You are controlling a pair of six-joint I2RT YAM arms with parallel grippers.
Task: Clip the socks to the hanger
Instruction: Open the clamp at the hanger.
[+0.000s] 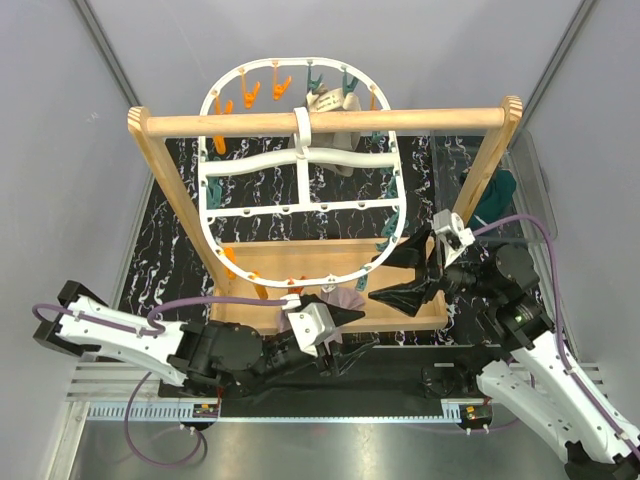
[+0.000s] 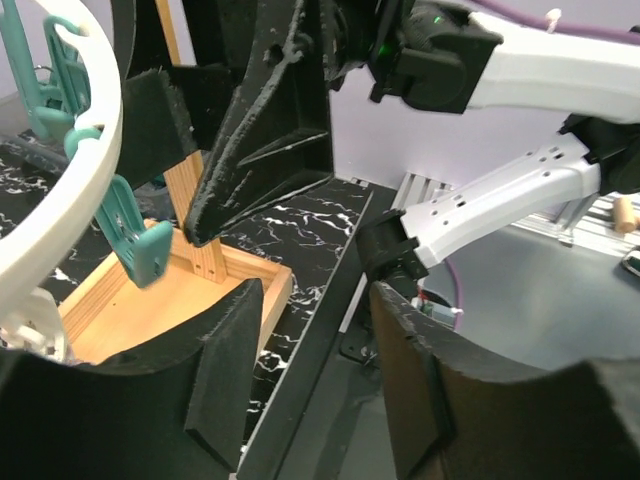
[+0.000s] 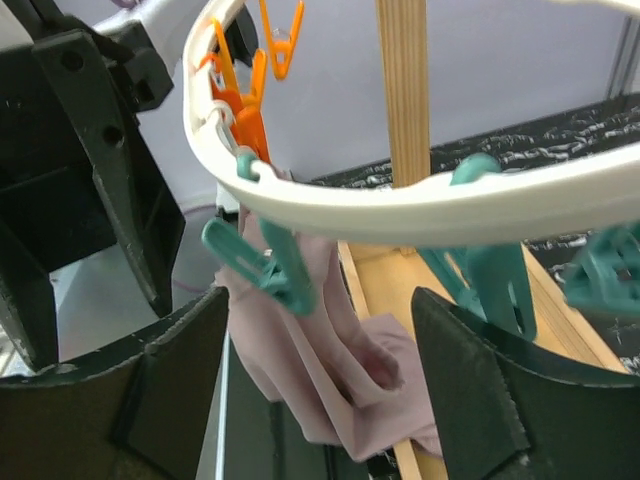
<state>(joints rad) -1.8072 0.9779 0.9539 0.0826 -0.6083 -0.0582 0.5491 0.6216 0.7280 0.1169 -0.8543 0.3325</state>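
Right hand (image 3: 320, 310) stands spread and empty. Just ahead of it a mauve-pink sock (image 3: 330, 380) hangs from an orange clothespin (image 3: 275, 270) on the hanger (image 3: 400, 205) rim, so I judge that one clipped. Left hand (image 2: 315, 300), fingers apart, holds nothing, close beside the same rim. Well beyond the right hand a dark teal sock (image 1: 500, 188) lies unclipped, and the other orange clothespins (image 1: 250, 95) hang bare.

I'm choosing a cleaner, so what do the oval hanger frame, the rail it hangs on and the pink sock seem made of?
The hanger frame looks like white moulded plastic, smooth with a slight sheen. The rail looks like pale bare wood, matte, with faint grain. The pink sock looks like soft knit fabric, matte and limp in folds; the fibre cannot be told.
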